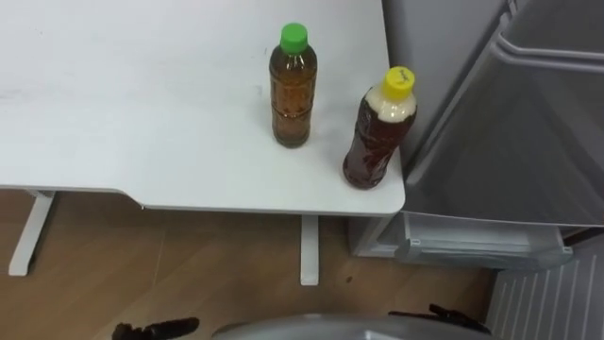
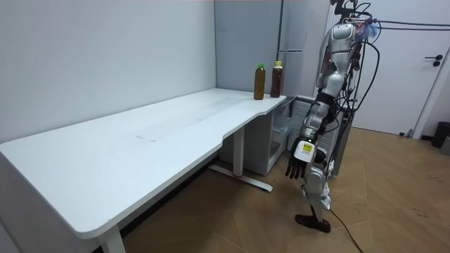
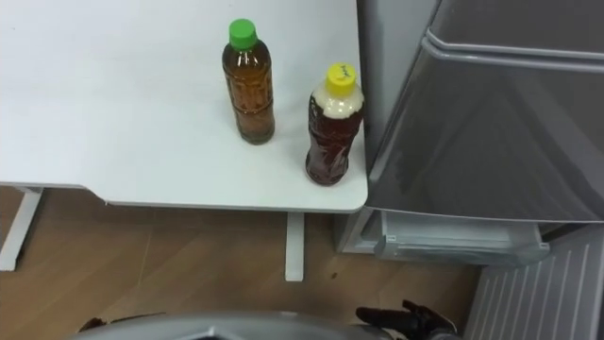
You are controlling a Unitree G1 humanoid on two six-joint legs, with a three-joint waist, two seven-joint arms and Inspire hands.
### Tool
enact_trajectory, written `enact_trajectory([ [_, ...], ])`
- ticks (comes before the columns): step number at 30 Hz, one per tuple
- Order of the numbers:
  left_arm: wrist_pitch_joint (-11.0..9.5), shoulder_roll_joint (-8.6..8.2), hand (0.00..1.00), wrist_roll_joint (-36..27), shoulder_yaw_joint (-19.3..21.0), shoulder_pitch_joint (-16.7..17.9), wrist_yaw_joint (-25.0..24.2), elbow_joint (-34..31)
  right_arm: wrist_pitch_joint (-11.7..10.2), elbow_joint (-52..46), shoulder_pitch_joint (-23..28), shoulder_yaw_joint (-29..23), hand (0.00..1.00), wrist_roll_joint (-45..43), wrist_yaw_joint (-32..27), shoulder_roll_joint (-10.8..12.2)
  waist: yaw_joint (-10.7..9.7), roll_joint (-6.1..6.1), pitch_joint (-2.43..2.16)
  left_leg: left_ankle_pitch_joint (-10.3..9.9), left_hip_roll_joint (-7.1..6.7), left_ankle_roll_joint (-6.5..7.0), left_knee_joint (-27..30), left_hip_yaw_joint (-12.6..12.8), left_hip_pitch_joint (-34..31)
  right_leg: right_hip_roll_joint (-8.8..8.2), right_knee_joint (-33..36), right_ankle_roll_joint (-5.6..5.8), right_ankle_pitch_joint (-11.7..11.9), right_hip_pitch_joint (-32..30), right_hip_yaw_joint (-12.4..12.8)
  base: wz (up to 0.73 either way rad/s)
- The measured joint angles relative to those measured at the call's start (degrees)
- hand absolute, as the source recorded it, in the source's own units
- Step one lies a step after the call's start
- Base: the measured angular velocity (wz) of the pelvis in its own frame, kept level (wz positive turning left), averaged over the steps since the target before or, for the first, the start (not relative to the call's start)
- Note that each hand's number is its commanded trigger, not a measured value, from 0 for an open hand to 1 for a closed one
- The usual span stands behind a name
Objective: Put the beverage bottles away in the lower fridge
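We read the tabletop (image 1: 142,113) as a white board, smooth and matt with a faint sheen. Its leg (image 1: 310,250) looks like white painted metal. We note that the green-capped bottle (image 1: 293,90) and the yellow-capped bottle (image 1: 377,132) are clear, glossy plastic — their caps are opaque plastic. The fridge (image 1: 510,142) has smooth grey panels with a satin finish — its door shelf (image 1: 481,246) is translucent plastic. The floor (image 1: 189,274) shows wood-grain planks, semi-matt.

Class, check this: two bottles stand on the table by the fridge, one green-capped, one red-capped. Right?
No. The left eye view shows the second bottle is yellow-capped, not red-capped; the green-capped bottle, table and fridge are as stated.
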Motion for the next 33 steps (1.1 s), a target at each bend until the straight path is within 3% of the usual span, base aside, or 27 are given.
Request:
enact_trajectory([
  [4,-1.47,0.16,0.0,0.22,3.82,0.37,5.81,-7.17,0.01,-0.16,0.0,0.01,0.0,-0.26,-0.67,-0.08,0.17,0.07,-0.05,0.0,0.0,0.0,-0.05,0.19,0.0,0.0,0.01,0.0,0.0,-0.07,0.08,-0.02],
  [8,-3.45,1.11,0.0,-0.46,4.57,0.37,10.85,-13.19,-0.04,-0.51,0.0,0.05,0.0,-0.26,-0.7,-0.13,0.19,0.1,-0.23,0.04,-0.01,-0.04,0.13,0.16,0.07,0.0,0.01,-0.01,0.0,-0.05,-0.11,0.0],
  [10,-5.55,1.17,0.0,-2.38,5.23,0.35,14.42,-17.52,-0.43,-0.53,0.3,-0.01,0.0,-0.55,-0.68,-0.12,0.17,0.02,-0.35,0.05,0.0,-0.04,0.2,0.17,0.25,-0.01,0.02,0.0,0.0,0.01,-0.23,0.0],
  [16,-9.83,1.31,0.0,-2.25,3.94,0.27,22.95,-28.09,-2.62,-1.88,0.7,-0.04,0.0,-2.6,-1.35,-0.12,-0.18,0.0,-0.4,0.08,0.0,-0.08,0.22,-0.27,0.27,-0.03,-0.01,-0.01,0.0,0.15,-0.53,0.02],
  [21,-10.96,1.67,0.0,-2.54,3.83,0.24,27.21,-40.55,-3.79,-2.28,1.49,-0.01,0.0,-2.65,-1.54,-0.12,0.18,-0.07,-0.39,0.1,-0.01,-0.1,0.26,-0.09,0.26,-0.03,-0.01,-0.03,-0.05,0.11,-0.24,-0.01],
  [26,-13.3,2.97,0.0,-1.22,3.58,0.2,28.07,-55.71,-4.55,-2.13,1.54,-0.02,0.0,-2.43,-1.23,-0.09,0.02,-0.21,-0.36,0.11,-0.01,-0.11,0.34,-0.23,0.25,-0.03,0.03,-0.09,-0.11,0.09,-0.12,-0.01],
  [27,-13.81,3.84,0.0,-0.34,3.33,0.04,27.79,-58.67,-4.88,-2.01,1.51,-0.02,0.0,-2.44,-1.21,-0.11,-0.01,-0.15,-0.35,0.11,-0.02,-0.12,0.39,-0.35,0.25,-0.03,-0.02,-0.09,-0.11,0.16,-0.13,0.0],
  [31,-13.82,4.5,0.0,7.05,3.25,-0.16,23.89,-70.95,-5.67,-0.67,1.52,-1.15,0.0,-2.3,-0.55,-0.03,-0.2,-0.18,-0.29,0.11,-0.05,-0.11,0.39,-0.57,0.2,-0.04,-0.17,-0.08,-0.11,0.43,-0.56,0.05],
  [33,-13.84,4.83,0.0,7.43,2.49,-0.17,21.28,-75.6,-5.74,-0.64,1.48,-1.12,0.0,-2.02,-0.1,-0.05,-0.47,-0.08,-0.23,0.11,-0.07,-0.11,0.42,-0.95,0.23,-0.05,-0.45,-0.08,-0.11,0.82,-0.89,0.1],
])
